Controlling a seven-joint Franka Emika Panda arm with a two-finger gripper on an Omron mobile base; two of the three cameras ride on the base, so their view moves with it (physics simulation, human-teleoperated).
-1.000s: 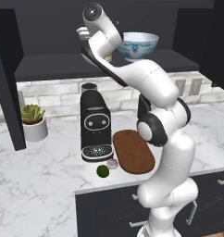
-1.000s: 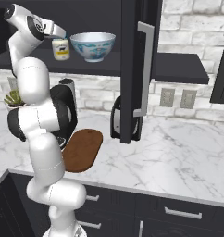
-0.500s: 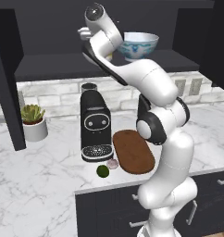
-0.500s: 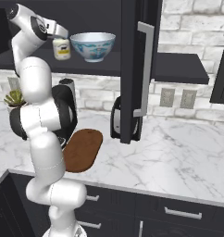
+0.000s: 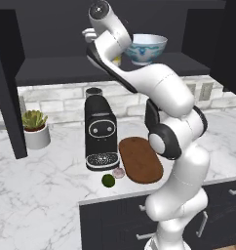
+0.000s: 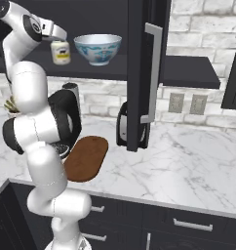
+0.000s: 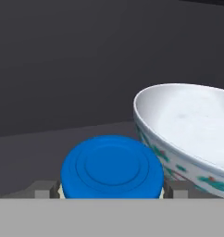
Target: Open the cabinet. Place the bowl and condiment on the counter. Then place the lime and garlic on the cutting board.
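Note:
The cabinet stands open, its right door (image 6: 144,73) swung out over the counter (image 6: 188,166). Above its shelf the condiment (image 6: 61,52), a cream jar with a blue lid (image 7: 111,169), is just left of the bowl (image 6: 97,49) (image 5: 147,49) (image 7: 188,134). My gripper (image 6: 60,45) (image 7: 110,190) comes down over the jar, and its fingertips (image 7: 42,190) press against both sides below the lid. The jar is lifted slightly off the shelf. On the counter by the front edge, the lime (image 5: 108,180) and garlic (image 5: 119,173) lie just left of the cutting board (image 5: 140,159) (image 6: 86,158).
A black coffee machine (image 5: 100,132) stands behind the lime and garlic. A potted plant (image 5: 34,129) sits at the far left beside the open left door (image 5: 5,97). A dark appliance (image 6: 122,124) stands behind the right door. Bare marble stretches to the right.

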